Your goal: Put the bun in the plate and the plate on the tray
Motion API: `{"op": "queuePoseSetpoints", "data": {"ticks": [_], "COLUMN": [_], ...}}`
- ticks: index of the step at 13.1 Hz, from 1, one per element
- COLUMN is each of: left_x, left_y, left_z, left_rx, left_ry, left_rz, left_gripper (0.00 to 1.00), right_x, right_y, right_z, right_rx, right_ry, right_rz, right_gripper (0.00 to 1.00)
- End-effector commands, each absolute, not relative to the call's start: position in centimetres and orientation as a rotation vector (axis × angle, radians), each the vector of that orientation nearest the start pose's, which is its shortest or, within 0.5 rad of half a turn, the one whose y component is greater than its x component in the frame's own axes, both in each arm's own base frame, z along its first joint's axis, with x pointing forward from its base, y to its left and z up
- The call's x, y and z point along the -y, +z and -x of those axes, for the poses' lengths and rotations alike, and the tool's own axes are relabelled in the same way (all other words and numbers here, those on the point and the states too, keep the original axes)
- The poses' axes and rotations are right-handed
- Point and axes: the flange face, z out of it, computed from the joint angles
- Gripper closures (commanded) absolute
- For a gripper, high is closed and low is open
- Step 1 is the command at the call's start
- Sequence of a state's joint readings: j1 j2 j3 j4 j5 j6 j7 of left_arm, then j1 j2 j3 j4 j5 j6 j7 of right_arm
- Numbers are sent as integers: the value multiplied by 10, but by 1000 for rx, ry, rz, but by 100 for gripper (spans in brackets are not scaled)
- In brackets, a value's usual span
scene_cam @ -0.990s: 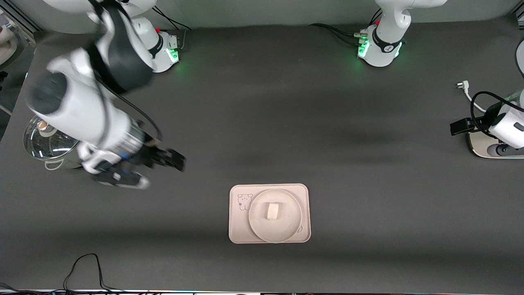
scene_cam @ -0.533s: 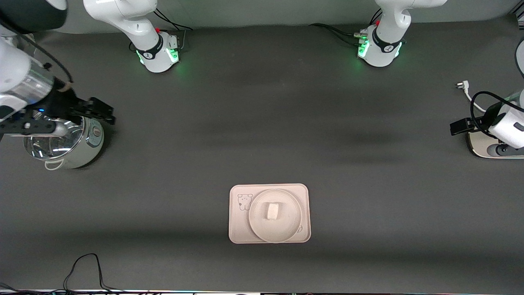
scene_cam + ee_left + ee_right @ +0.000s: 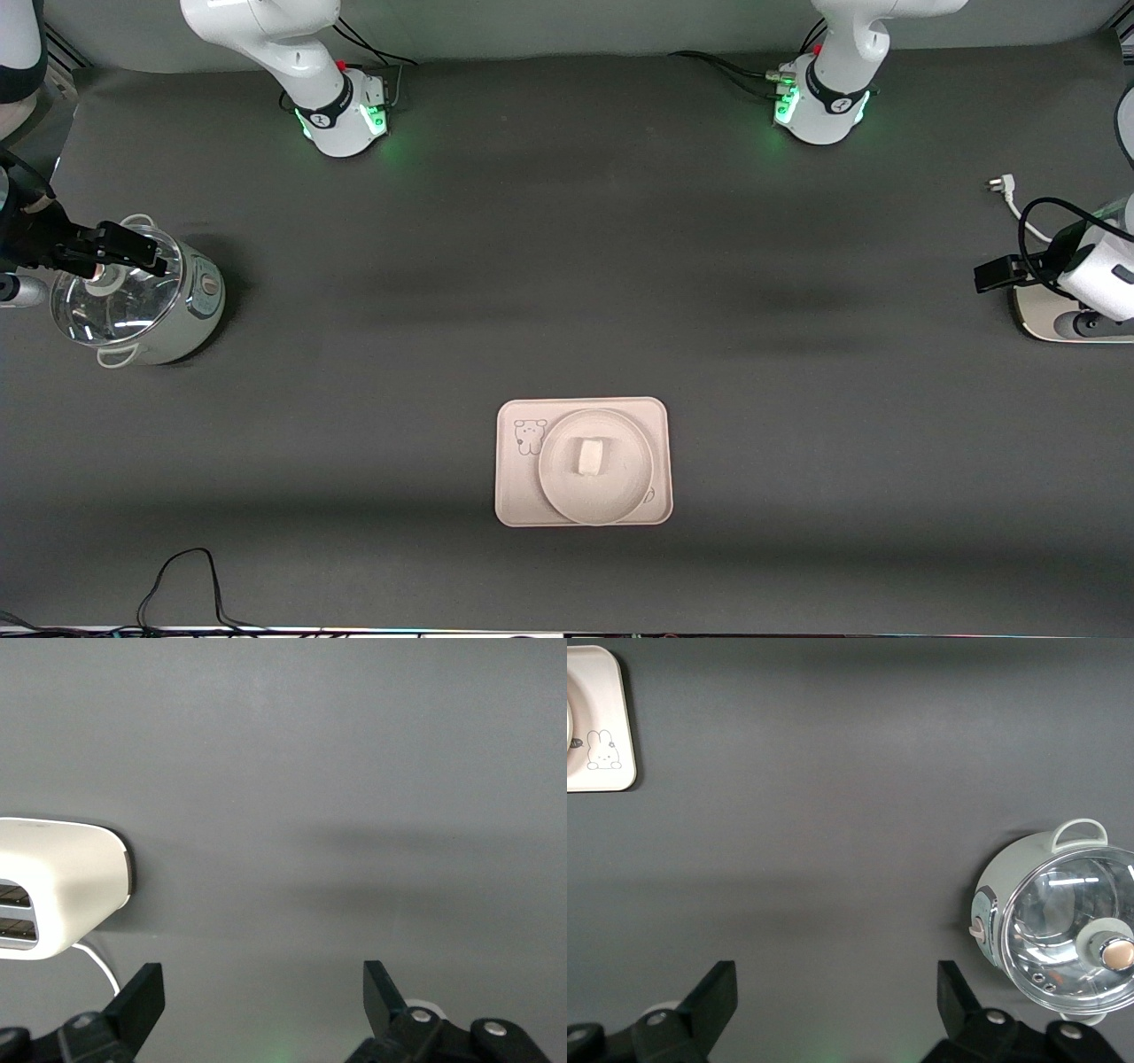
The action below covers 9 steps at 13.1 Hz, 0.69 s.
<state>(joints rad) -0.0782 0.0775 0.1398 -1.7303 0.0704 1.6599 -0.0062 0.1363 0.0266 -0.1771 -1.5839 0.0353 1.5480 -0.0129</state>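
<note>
The off-white bun (image 3: 587,456) lies in the middle of the round cream plate (image 3: 622,496). The plate sits on the cream rectangular tray (image 3: 516,498), near the front-camera side of the table's middle. A corner of the tray with its rabbit drawing shows in the right wrist view (image 3: 598,726). My right gripper (image 3: 149,252) is open and empty, up over the lidded pot at the right arm's end; its jaws show wide apart in the right wrist view (image 3: 837,992). My left gripper (image 3: 997,273) is open and empty at the left arm's end, over the table beside a white appliance (image 3: 264,992).
A pale green pot with a glass lid (image 3: 133,297) stands at the right arm's end and shows in the right wrist view (image 3: 1063,921). A white toaster-like appliance (image 3: 1054,321) (image 3: 53,895) with a white cord and plug (image 3: 1001,188) sits at the left arm's end. A black cable (image 3: 186,576) lies by the front edge.
My right arm has swung away from the table's middle toward its own end, ending over the pot. The left arm, bun, plate and tray have not moved.
</note>
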Motion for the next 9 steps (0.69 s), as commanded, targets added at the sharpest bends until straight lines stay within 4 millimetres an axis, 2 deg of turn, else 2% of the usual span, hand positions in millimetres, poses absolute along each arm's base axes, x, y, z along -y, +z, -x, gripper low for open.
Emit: {"op": "queuePoseSetpoints", "data": {"ticks": [1, 7, 9], "left_x": [-38, -33, -31], "left_y": [520, 536, 557], "left_z": [-570, -565, -557], "left_rx": [61, 53, 51], "left_ry": [235, 181, 132], "left_rz": [3048, 3067, 3077], "left_gripper": [0, 0, 0], "right_x": [18, 21, 22], "right_y": [610, 612, 610], "right_z": [-548, -548, -548], "right_rx": [-31, -31, -36], "right_ry": [83, 80, 92], "right_rz": [3121, 3144, 3148], "right_gripper": [0, 0, 0]}}
